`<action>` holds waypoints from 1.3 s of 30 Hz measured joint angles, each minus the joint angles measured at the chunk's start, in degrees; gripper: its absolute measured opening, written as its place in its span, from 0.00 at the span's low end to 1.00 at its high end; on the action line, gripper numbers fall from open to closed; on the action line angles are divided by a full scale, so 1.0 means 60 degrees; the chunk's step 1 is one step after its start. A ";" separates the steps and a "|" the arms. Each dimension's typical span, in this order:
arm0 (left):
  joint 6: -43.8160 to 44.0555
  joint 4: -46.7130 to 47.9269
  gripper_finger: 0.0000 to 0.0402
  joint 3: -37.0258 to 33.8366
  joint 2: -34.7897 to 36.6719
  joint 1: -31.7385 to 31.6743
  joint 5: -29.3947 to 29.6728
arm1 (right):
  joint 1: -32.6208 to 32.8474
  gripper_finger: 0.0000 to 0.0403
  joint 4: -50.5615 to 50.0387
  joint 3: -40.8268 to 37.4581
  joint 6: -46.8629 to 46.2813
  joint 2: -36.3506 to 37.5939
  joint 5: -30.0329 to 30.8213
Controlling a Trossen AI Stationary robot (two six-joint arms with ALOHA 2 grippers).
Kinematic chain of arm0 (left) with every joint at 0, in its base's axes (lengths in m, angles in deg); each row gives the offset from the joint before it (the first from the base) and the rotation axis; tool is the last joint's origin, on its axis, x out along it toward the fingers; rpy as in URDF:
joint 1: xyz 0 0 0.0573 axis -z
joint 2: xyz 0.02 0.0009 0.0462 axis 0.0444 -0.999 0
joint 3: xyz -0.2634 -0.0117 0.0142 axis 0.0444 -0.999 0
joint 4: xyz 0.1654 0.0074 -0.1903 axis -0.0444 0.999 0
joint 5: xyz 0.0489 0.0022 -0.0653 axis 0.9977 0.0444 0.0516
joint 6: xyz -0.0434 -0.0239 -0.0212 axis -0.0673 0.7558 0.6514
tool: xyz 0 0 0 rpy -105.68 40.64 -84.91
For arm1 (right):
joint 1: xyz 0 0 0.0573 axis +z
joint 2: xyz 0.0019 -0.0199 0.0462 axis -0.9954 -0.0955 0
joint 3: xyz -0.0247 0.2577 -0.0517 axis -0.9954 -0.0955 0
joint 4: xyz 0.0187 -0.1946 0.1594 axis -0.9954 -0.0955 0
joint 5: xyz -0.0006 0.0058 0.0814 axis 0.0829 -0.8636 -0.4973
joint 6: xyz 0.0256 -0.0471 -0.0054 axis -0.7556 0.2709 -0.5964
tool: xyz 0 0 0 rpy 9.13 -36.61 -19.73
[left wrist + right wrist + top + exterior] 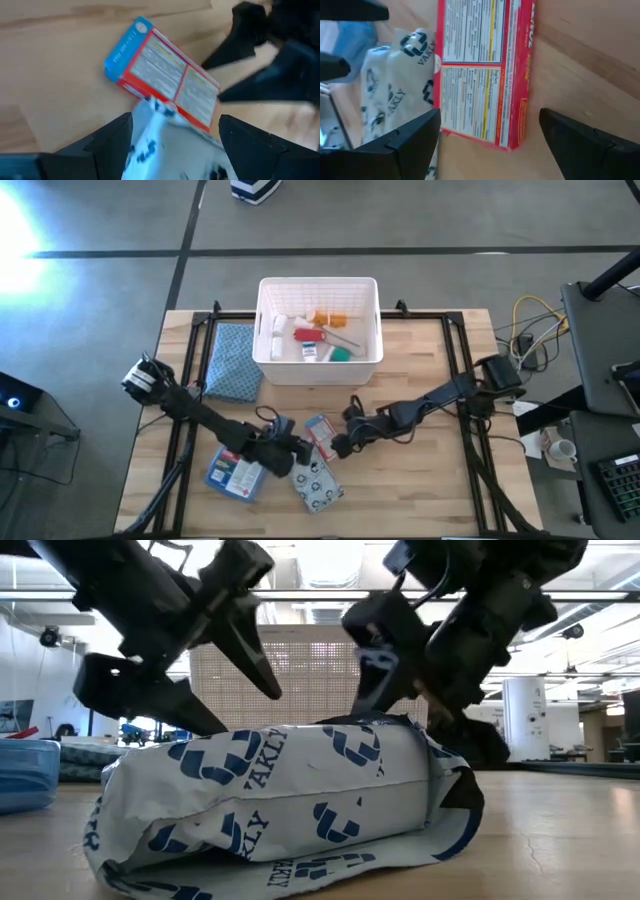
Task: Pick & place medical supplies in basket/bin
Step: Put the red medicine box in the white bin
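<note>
Nearest my low camera lies the spotted pouch (290, 805), a soft, crinkled white bag printed with dark blue logos, slumped on the wooden worktop (420, 480) with its folds bulging and one end flattened. From above I see it at the worktop's front, near the middle, tilted. Going from the left: the blue checked cloth (233, 362) lies flat beside the basket, and nearer the front a blue flat packet (234, 474) with a red-and-white label rests on the wood, just beside the pouch. My left hand (297, 452) sits over the pouch's upper end with its fingers spread fairly wide on either side of the bag's top; I cannot tell whether they touch it. Just past that is the red-white flat packet (480, 70), a thin cardboard box with a red border and dense printed panels, lying flat and touching the pouch's edge. My right hand (338, 444) hovers at that box, fingers wide apart and holding nothing. Behind them all, at the far edge, stands the white basket (318, 369), rectangular plastic with slotted ribbed walls, already holding several small supplies: a red tube, white bottles and orange and green pieces.
</note>
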 joint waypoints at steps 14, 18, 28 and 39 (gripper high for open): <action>0.0004 -0.0372 0.68 -0.0623 -0.0390 -0.0592 -0.1492 | -0.0263 0.81 0.0143 0.1643 0.1150 -0.1444 -0.0852; 0.0003 -0.0485 0.68 -0.0809 -0.0359 -0.0601 -0.1452 | -0.0265 0.81 0.0144 0.2230 0.1334 -0.1995 -0.1384; -0.0004 -0.0643 0.63 -0.0915 -0.0339 -0.0596 -0.1434 | -0.0287 0.51 -0.0349 0.2815 0.1723 -0.2301 -0.1495; -0.0004 -0.0708 0.61 -0.0908 -0.0339 -0.0596 -0.1449 | -0.0364 0.13 -0.0339 0.2762 0.1782 -0.2291 -0.1435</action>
